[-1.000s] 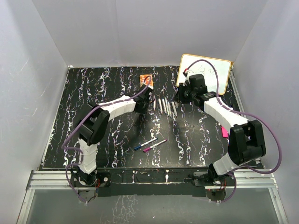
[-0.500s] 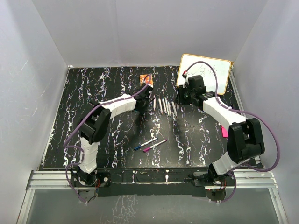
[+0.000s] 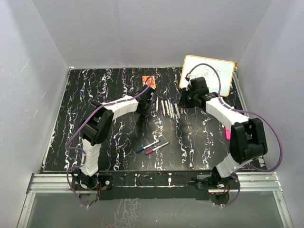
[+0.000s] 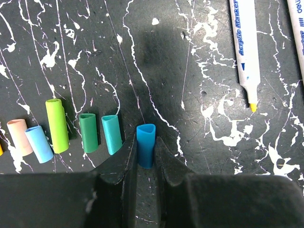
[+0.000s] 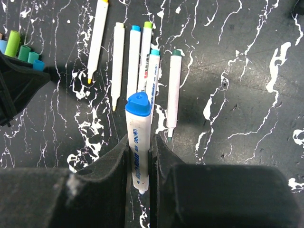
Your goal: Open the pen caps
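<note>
My left gripper (image 4: 146,151) is shut on a blue pen cap (image 4: 146,135), at the right end of a row of loose caps: teal (image 4: 112,134), green (image 4: 89,132), lime (image 4: 57,125), light blue (image 4: 39,143) and pink (image 4: 19,137). My right gripper (image 5: 139,142) is shut on a white pen with a blue end (image 5: 137,114), its bare tip pointing down. Several uncapped pens (image 5: 134,57) lie side by side beyond it. In the top view the left gripper (image 3: 144,105) and right gripper (image 3: 185,101) flank that pen row (image 3: 167,108).
Two capped pens, blue (image 3: 148,146) and magenta (image 3: 157,148), lie nearer the bases. An orange block (image 3: 148,81) sits behind the left gripper. A whiteboard (image 3: 209,73) leans at the back right. A magenta object (image 3: 228,134) lies under the right arm.
Both arms have shifted only slightly. The left gripper has edged toward the cap row. The right gripper has moved a little toward the front with its pen.
</note>
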Robot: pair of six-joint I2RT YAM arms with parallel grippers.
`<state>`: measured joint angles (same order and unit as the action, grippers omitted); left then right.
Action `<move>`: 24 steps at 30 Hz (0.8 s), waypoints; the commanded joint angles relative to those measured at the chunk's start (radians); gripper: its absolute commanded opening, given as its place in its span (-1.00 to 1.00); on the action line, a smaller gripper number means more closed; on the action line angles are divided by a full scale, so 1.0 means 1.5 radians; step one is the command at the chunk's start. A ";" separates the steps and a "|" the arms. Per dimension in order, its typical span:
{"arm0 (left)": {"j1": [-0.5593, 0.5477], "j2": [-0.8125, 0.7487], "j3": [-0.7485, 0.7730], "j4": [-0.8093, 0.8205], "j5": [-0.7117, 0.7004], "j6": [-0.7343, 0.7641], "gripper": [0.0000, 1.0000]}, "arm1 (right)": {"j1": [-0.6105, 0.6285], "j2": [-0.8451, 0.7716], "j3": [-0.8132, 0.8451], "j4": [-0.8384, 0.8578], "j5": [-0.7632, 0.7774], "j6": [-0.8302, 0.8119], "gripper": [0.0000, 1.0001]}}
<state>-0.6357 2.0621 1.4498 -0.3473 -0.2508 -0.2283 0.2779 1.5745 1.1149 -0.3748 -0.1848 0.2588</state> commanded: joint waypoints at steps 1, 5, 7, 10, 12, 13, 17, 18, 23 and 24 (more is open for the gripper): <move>0.007 0.003 0.022 -0.022 0.007 -0.004 -0.89 | -0.010 0.018 0.047 -0.014 0.013 -0.014 -1.00; 0.007 0.001 0.021 -0.024 0.008 -0.005 -0.81 | -0.015 0.042 0.066 -0.043 0.021 -0.017 -1.00; 0.007 0.000 0.021 -0.026 0.009 -0.005 -0.74 | -0.017 0.055 0.076 -0.052 0.025 -0.019 -1.00; 0.007 -0.002 0.021 -0.028 0.011 -0.006 -0.72 | -0.020 0.076 0.090 -0.064 0.032 -0.021 -1.00; 0.007 -0.005 0.020 -0.029 0.012 -0.007 -0.66 | -0.020 0.091 0.100 -0.075 0.040 -0.024 -1.00; 0.007 -0.005 0.019 -0.030 0.012 -0.007 -0.65 | -0.021 0.098 0.103 -0.078 0.044 -0.026 -1.00; 0.007 -0.006 0.020 -0.031 0.013 -0.009 -0.60 | -0.021 0.132 0.118 -0.096 0.072 -0.031 -1.00; 0.007 -0.008 0.020 -0.031 0.014 -0.009 -0.57 | -0.021 0.139 0.119 -0.097 0.079 -0.032 -1.00; 0.007 -0.012 0.022 -0.033 0.018 -0.012 -0.49 | -0.021 0.166 0.116 -0.089 0.094 -0.036 -1.00; 0.007 -0.012 0.023 -0.034 0.018 -0.014 -0.48 | -0.021 0.170 0.115 -0.087 0.094 -0.036 -1.00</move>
<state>-0.6300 2.0655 1.4574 -0.3542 -0.2436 -0.2394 0.2520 1.8156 1.2476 -0.5228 -0.0811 0.2161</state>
